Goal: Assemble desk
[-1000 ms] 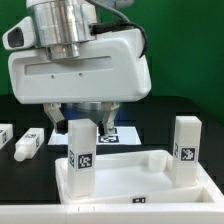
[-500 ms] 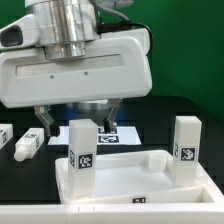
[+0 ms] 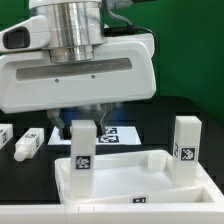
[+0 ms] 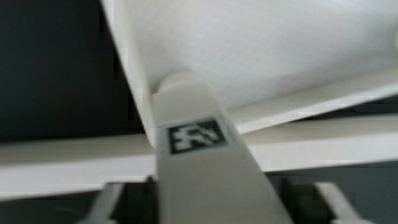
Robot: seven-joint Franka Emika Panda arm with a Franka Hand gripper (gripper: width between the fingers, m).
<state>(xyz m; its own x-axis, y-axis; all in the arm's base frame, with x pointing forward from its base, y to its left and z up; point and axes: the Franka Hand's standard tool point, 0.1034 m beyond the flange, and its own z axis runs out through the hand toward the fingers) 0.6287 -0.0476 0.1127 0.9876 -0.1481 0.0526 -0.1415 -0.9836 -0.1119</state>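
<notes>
Exterior view: gripper (image 3: 82, 121) hangs low over the desk panel (image 3: 140, 188), one finger on each side of the top of the near leg (image 3: 82, 150). That leg stands upright in the panel corner at the exterior view's left. I cannot tell whether the fingers press on it or stand just clear. Second leg (image 3: 186, 150) stands upright in the corner at the exterior view's right. Two loose legs (image 3: 27, 143) lie on the black table (image 3: 45, 160), well apart from the panel. Marker board (image 3: 118, 133) lies behind.

Wrist view: the near leg's tagged face (image 4: 196, 135) sits between the fingers.
</notes>
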